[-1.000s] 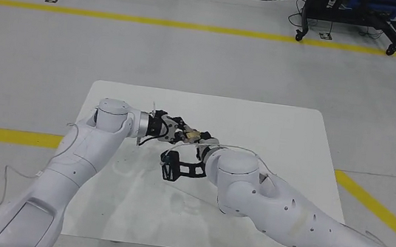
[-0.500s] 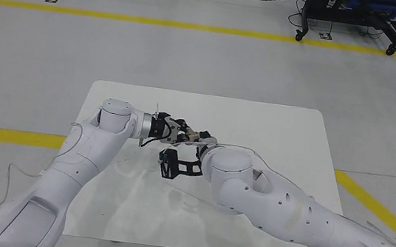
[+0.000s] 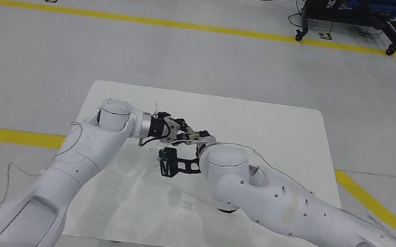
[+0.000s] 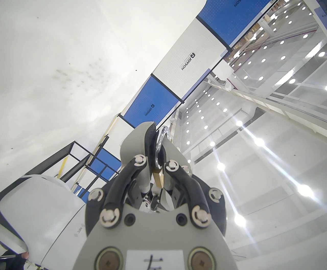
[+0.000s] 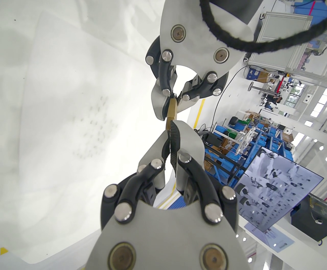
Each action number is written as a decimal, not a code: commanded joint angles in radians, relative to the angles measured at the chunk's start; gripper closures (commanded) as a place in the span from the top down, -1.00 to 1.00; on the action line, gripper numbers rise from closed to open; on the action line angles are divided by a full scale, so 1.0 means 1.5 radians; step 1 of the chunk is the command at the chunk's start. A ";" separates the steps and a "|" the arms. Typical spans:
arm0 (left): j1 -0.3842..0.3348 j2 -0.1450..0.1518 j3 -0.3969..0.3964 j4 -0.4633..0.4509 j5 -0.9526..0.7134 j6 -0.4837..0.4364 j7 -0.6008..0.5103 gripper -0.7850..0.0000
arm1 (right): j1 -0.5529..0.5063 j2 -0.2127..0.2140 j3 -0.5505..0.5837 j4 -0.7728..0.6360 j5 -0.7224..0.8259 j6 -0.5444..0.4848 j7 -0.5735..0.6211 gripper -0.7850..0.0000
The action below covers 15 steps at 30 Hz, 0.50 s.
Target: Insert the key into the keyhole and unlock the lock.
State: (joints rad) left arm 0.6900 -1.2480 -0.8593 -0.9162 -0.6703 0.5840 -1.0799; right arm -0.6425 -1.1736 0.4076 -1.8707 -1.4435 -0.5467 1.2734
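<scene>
Top view, left to right. The left arm enters from the lower left corner and lies across the left part of the white tabletop. Its left end effector sits above the middle of the tabletop and points toward the right arm.

The left end effector is closed on the lock, which it holds off the surface. In the left wrist view its two fingers are drawn in tight. The silver shackle stands out between the fingertips, and part of the brass body shows deeper between the fingers.

Just beside the lock, on its right, is the right end effector, tip to tip with the left one. In the right wrist view its black-padded fingers are pressed almost together, with only a thin slit between the pads. A narrow brass strip runs from between the left end effector's fingers to the right fingertips and touches them. Whether this strip is part of the lock or is the key cannot be told. What lies between the right pads is hidden.

The right arm comes in from the lower right corner and covers the right half of the near tabletop.

On the floor beyond the tabletop a yellow line runs from side to side. A dark wheeled cart stands at the far right.
</scene>
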 commanded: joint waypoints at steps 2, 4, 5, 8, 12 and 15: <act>0.000 0.000 0.000 0.000 -0.001 0.000 -0.001 -1.00 | 0.001 0.001 -0.003 -0.002 0.001 0.002 0.002 -1.00; 0.000 0.000 0.001 0.000 0.000 -0.001 -0.002 -1.00 | 0.002 0.002 -0.004 -0.005 0.003 0.004 0.004 -1.00; 0.000 0.000 0.001 0.000 0.000 -0.001 -0.002 -1.00 | 0.003 0.002 -0.004 -0.007 0.004 0.005 0.005 -0.40; 0.000 0.000 0.000 0.000 0.000 -0.002 -0.002 -1.00 | 0.006 0.005 -0.005 -0.013 0.006 0.010 0.010 0.58; -0.001 0.001 -0.005 0.002 -0.005 -0.003 -0.003 -1.00 | 0.006 0.009 0.002 -0.025 0.016 0.011 0.011 0.62; -0.001 0.002 -0.008 0.003 -0.006 -0.003 -0.004 -1.00 | 0.001 0.013 0.015 -0.038 0.023 0.007 0.007 0.58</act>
State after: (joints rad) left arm 0.6888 -1.2461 -0.8699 -0.9116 -0.6798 0.5791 -1.0860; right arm -0.6380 -1.1558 0.4235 -1.9224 -1.4110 -0.5340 1.2860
